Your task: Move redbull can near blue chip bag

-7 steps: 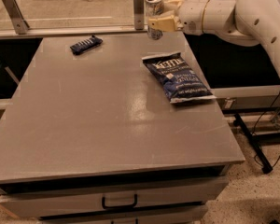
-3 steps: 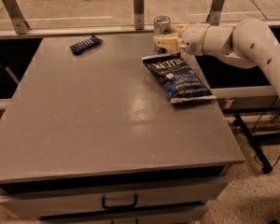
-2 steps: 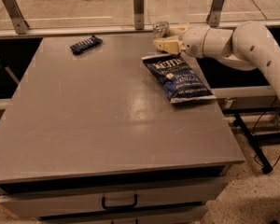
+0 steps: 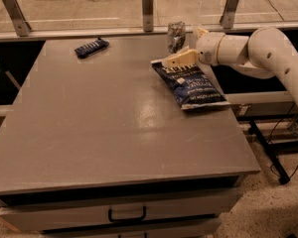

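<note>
Redbull can [image 4: 176,35] stands upright at the far edge of the table [image 4: 114,128], just behind the top edge of the blue chip bag [image 4: 191,86]; tool [image 4: 181,57] reaches in from the right, low over the bag's top edge and close against the can's near side; it is spread, not pinching the can. Can is likely light, thin-walled and dentable, smooth and slippery, tall so tippy; best hold looks mid-body across the round sides, with moderate squeeze.

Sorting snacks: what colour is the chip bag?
Navy chip bag, white lettering; camera view; tool beside can.
</note>
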